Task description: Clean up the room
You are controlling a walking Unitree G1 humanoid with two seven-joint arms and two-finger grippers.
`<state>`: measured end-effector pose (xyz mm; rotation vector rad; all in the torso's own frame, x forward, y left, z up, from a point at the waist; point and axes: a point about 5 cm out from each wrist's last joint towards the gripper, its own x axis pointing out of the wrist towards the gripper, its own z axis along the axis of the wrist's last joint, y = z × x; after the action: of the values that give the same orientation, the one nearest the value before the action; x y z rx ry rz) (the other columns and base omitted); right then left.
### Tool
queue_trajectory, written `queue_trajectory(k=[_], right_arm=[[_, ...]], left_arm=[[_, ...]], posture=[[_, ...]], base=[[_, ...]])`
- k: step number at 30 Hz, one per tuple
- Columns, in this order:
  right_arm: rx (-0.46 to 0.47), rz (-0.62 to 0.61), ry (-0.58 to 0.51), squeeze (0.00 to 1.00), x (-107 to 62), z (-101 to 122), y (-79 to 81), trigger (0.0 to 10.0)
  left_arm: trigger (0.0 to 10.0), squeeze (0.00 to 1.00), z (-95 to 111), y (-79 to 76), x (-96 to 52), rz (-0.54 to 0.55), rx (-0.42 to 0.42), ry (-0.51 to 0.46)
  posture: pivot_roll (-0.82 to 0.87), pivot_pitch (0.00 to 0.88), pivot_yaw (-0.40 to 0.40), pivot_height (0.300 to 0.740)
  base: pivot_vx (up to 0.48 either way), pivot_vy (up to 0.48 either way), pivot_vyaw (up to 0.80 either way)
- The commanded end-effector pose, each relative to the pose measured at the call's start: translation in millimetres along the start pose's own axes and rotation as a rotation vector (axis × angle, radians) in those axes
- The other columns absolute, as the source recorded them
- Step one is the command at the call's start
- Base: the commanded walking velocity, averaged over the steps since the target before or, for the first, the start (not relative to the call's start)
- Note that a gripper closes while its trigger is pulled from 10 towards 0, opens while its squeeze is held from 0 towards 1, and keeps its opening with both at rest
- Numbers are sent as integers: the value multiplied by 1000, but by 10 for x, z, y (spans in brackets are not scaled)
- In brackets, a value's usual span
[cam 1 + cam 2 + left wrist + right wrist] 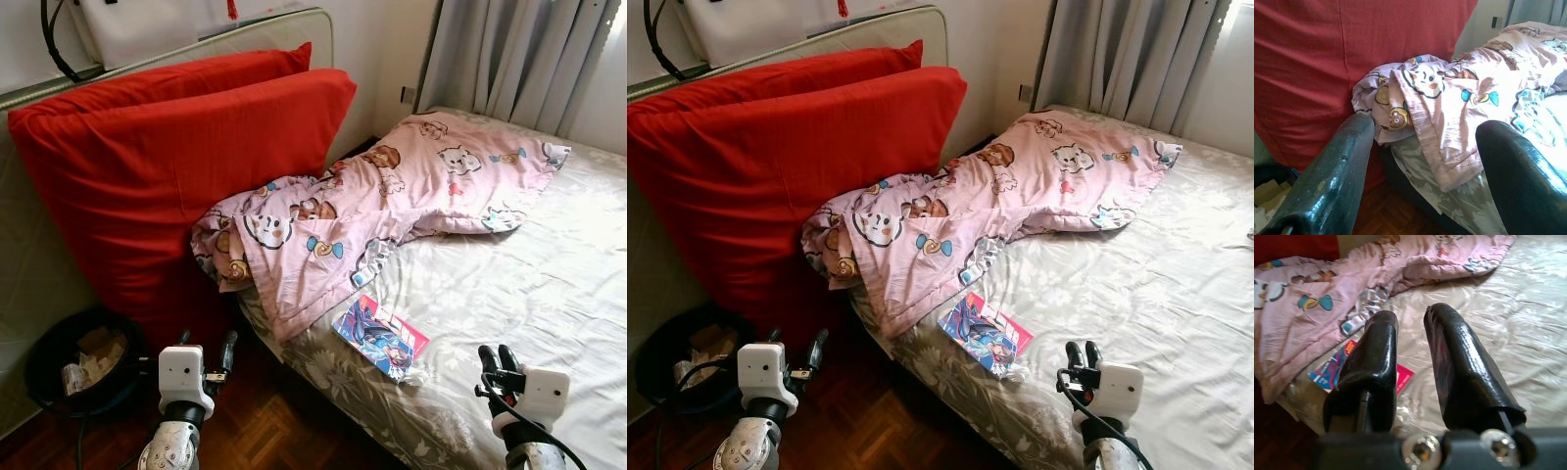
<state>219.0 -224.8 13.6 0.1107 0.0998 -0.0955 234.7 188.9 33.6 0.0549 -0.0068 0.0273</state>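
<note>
The right gripper [498, 360] is raised over the near edge of the bed, at about 5 o'clock in the head view. Its two black fingers [1457, 367] stand a narrow gap apart and hold nothing. To the left of them, a colourful packet [379, 335] in blue, pink and red lies flat on the sheet near the bed's edge. The left gripper [205, 351] is raised at about 7 o'clock, above the dark wooden parquet floor [265, 426]; its fingers [1327, 171] are spread wide and empty.

The bed [549, 284] carries a pale grey sheet with a faint flower pattern, creased and shiny in the daylight. A pink cartoon-print blanket [392, 196] sprawls in a crumpled band from 9 o'clock up toward 1 o'clock, its lower corner drooping over the mattress edge just beside the packet.

At 10 o'clock, two large red cushions [176, 166] lean upright against a pale upright mattress [29, 264], touching the blanket's bunched end. On the floor at 8 o'clock sits a black bin [83, 357] holding crumpled paper. Grey curtains [519, 59] hang at 1 o'clock beside a white wall with a socket [407, 95].
</note>
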Motion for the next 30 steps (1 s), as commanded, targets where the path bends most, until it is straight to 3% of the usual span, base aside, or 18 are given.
queue_trajectory(k=[1,26,30], right_arm=[[4,13,3,0,8,17,41,10000],[-23,18,84,0,54,-49,172,10000],[-17,23,90,0,69,-56,190,10000]], left_arm=[[10000,0,3,44,7,7,-6,11],[10000,0,10,5,51,-12,-15,36],[10000,0,12,-1,48,-9,-17,35]], posture=[[-121,0,39,740],[-122,0,52,740],[-119,0,48,715]], base=[[0,0,0],[0,0,0],[0,0,0]])
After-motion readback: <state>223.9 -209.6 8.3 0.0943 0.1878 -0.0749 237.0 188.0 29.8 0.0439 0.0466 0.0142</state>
